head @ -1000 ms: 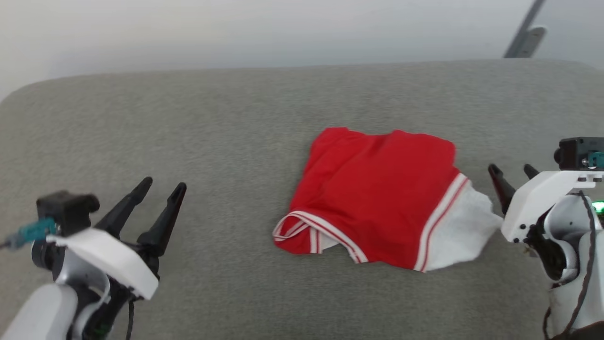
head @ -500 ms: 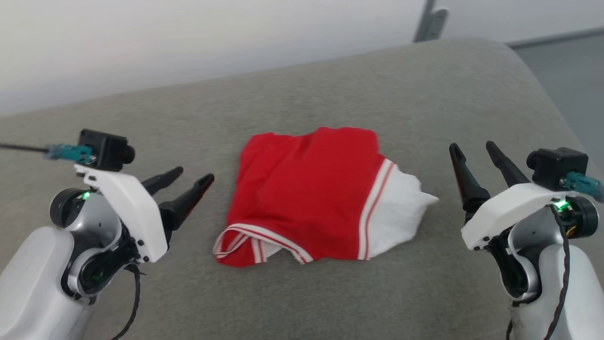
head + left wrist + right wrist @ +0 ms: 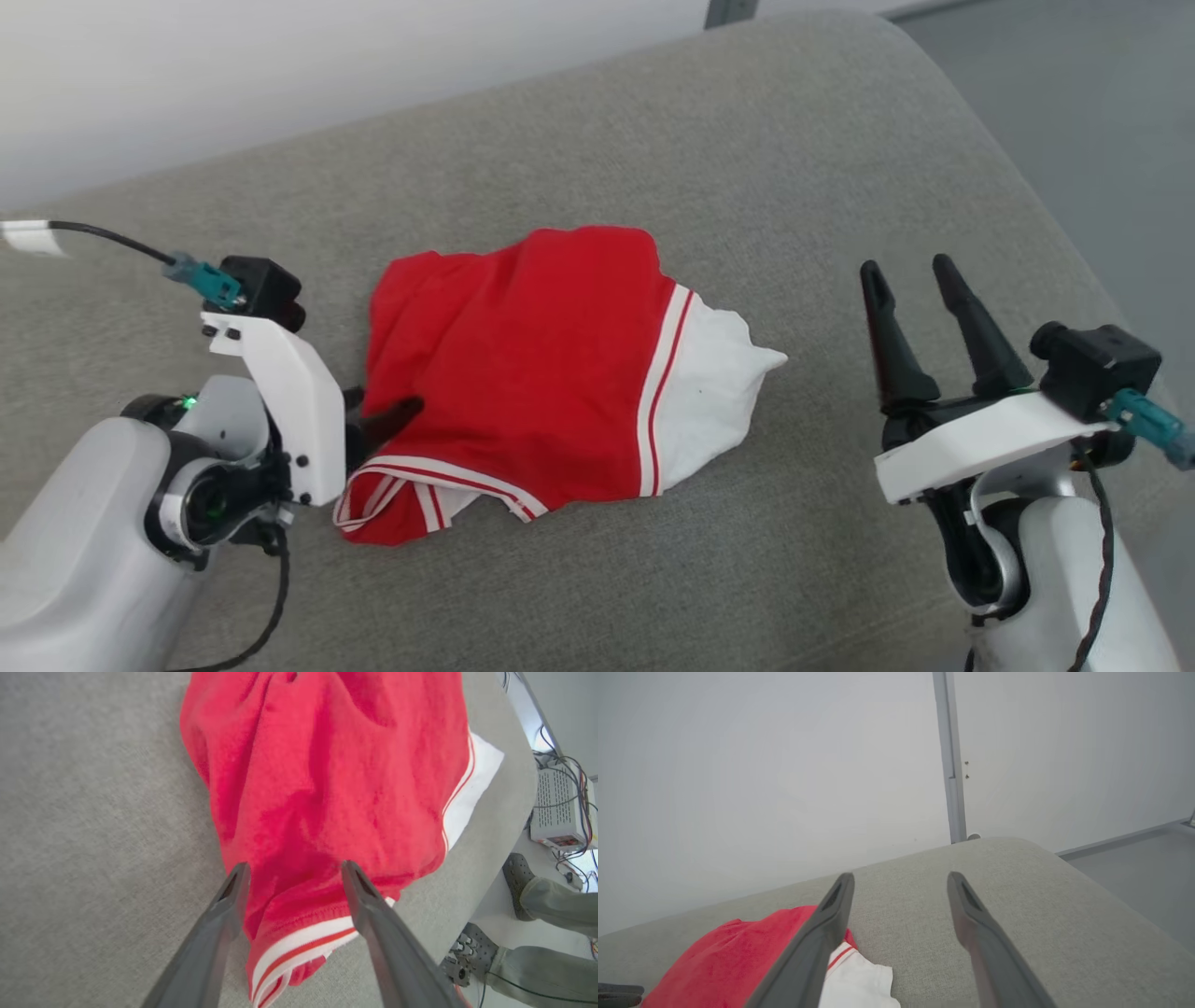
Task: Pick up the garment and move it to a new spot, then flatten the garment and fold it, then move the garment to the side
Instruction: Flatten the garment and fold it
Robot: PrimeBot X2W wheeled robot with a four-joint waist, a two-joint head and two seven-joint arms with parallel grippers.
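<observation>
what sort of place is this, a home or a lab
Probably a lab or test room. The garment lies on a plain grey padded surface by a bare white wall, and the floor beside it holds a pale electronics box with tangled cables, near a person's legs.

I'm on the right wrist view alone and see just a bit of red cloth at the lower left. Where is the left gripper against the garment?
Observer: Left gripper is at the garment's left edge, by the striped hem.
Operator: Shut on it?
Observer: No, open; red fabric lies between its spread fingers.
Operator: Is my gripper near the sleeve?
Observer: Right gripper is open, apart from the white sleeve; bare grey cushion lies between.
</observation>
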